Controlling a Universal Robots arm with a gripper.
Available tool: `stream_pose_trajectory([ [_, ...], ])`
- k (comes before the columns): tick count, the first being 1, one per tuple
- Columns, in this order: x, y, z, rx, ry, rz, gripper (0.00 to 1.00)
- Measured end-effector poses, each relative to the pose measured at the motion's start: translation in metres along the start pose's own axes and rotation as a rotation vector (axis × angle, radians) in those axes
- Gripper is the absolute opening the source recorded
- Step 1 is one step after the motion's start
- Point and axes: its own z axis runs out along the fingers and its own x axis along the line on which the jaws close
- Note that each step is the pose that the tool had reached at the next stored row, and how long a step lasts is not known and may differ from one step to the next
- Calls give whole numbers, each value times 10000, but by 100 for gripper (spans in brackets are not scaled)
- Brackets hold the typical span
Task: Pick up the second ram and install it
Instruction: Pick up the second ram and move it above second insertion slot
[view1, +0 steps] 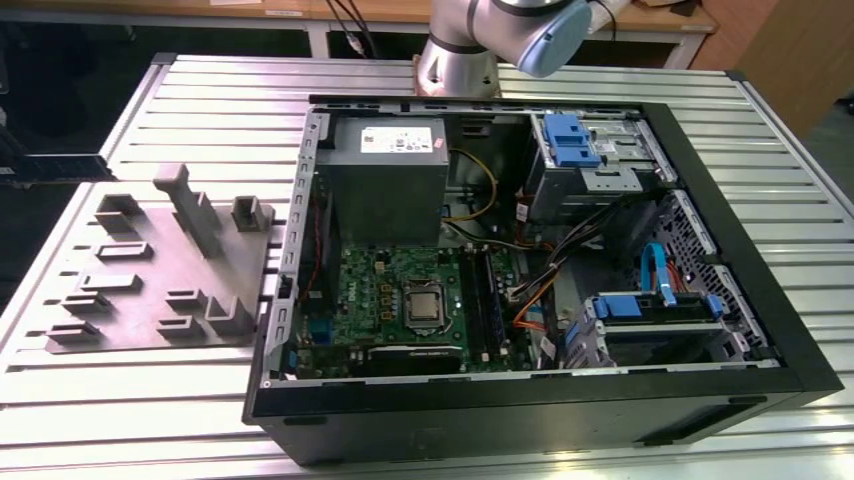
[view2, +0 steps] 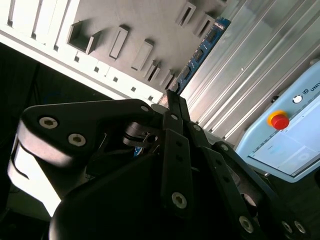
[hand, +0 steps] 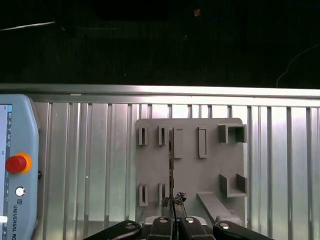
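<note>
Looking down in the first wrist view, the fingers (hand: 161, 227) hang above the grey fixture plate (hand: 192, 172), which lies flat on the ribbed metal tabletop (hand: 100, 165); the second ram (hand: 171, 165), a thin dark stick, shows edge-on as a narrow line running straight out from the fingertips over the middle of the plate, parallel to the long sides of the plate's raised slot blocks; in the second wrist view the fingers (view2: 176, 145) are drawn narrow, tips almost together, and the second ram (view2: 202, 50) shows its flat face with small chips, reaching away from the tips along the plate's edge; because the stick sits over different parts of the plate in the two views, it is judged to be pinched by the fingers and raised clear of the plate rather than resting in it; its long axis seems level with the plate; in the exterior view the fixture plate (view1: 147, 275) has the open computer case (view1: 534, 400) just beside it on the exterior view's right, with the green motherboard (view1: 387, 290) inside, well apart from the plate.
</note>
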Motion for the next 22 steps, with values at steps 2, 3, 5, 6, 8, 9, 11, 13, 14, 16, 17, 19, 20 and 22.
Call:
stream_pose_trajectory([
  [2, 0, -42, -2, -1, 0, -1, 11],
  [3, 1, -69, -3, -1, 1, 0, 11],
  [5, 0, -127, -5, 0, -1, 0, 11],
  [6, 1, -159, -7, 0, 0, 0, 11],
  [8, 1, -229, -10, -1, 1, 0, 11],
  [9, 1, -264, -11, 0, 0, 0, 11],
  [11, 2, -339, -14, 0, -1, -1, 11],
  [13, 2, -416, -18, 0, 0, 0, 11],
  [14, 2, -453, -19, 1, -1, 0, 11],
  [16, 2, -535, -22, 0, 0, 0, 11],
  [17, 3, -578, -25, -2, 1, 0, 11],
  [19, 3, -668, -28, 0, 0, 0, 11],
  [20, 3, -712, -29, 0, -1, 0, 11],
  [22, 3, -807, -32, -2, 0, 0, 11],
])
